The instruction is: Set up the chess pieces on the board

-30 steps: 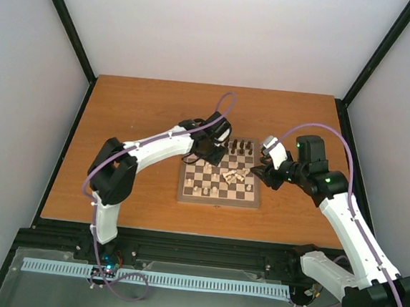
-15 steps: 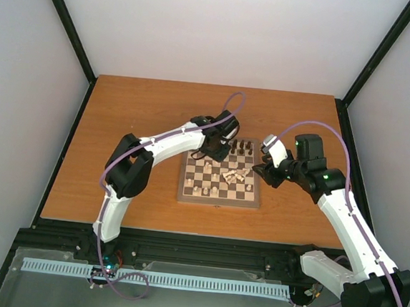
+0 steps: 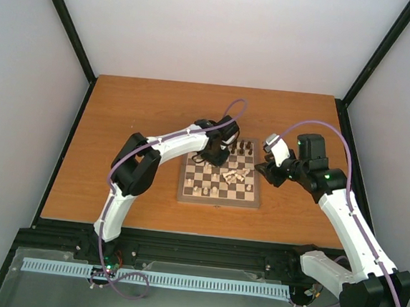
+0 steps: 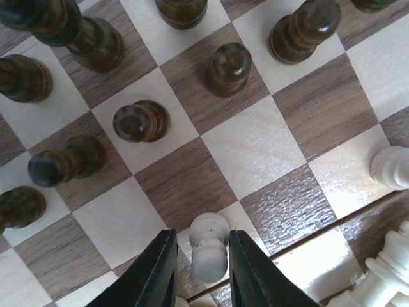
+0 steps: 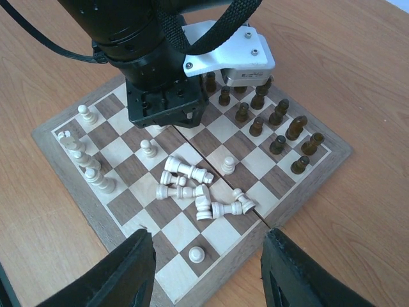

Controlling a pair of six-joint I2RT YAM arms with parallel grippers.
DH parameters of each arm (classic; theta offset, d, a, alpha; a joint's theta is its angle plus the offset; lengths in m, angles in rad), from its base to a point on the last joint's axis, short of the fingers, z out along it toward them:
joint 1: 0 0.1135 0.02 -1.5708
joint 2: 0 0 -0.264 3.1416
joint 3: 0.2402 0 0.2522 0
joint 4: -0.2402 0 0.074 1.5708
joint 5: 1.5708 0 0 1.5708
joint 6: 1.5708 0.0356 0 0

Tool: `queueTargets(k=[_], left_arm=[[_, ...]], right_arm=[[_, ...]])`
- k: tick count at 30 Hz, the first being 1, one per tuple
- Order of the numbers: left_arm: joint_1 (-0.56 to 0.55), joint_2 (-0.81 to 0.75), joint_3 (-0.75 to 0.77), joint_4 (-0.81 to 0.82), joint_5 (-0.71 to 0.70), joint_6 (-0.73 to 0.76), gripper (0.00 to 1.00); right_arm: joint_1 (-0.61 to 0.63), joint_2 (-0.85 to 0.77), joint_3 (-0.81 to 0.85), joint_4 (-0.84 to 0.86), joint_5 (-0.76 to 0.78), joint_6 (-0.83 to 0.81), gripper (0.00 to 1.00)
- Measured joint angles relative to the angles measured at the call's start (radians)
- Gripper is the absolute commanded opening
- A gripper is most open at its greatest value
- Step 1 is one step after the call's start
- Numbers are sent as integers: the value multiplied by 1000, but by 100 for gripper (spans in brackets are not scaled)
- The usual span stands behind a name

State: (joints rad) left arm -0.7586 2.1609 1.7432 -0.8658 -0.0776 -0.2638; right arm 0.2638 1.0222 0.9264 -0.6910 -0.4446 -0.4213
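Observation:
The board (image 3: 219,202) lies mid-table. Dark pieces (image 3: 243,148) stand along its far edge and show in the left wrist view (image 4: 227,67). Several cream pieces lie toppled in a pile (image 5: 204,192), right of centre on the board (image 3: 235,175). Other cream pieces (image 5: 83,160) stand at the near-left. My left gripper (image 3: 218,151) is low over the far-left squares. Its jaws (image 4: 201,256) stand close either side of a cream pawn (image 4: 209,246), with a thin gap on the left. My right gripper (image 5: 201,268) is part open and empty, hovering over the board's right edge (image 3: 264,172).
A single cream pawn (image 5: 227,165) stands mid-board and another (image 5: 196,254) stands close to the board's right edge. The left arm's black wrist (image 5: 163,102) hangs over the far squares. Bare wooden table (image 3: 133,154) surrounds the board, edged by black frame rails.
The left arm's elbow has swung right, and its gripper has shifted slightly right over the board's far-left squares. The right gripper has barely moved.

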Motion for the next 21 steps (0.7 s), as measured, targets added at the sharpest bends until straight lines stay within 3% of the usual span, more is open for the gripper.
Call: queueTargets(k=[10,15,21], left_arm=[[0,11,20,5,10,14,12],[-7,1,17,6,10,21,11],[-61,-144,-47,25,32,50,12]], right_arm=[[-9,0,0,0,0,0,47],[-9,0,0,0,1,0,46],[-24,1,-3,11,43,11,45]])
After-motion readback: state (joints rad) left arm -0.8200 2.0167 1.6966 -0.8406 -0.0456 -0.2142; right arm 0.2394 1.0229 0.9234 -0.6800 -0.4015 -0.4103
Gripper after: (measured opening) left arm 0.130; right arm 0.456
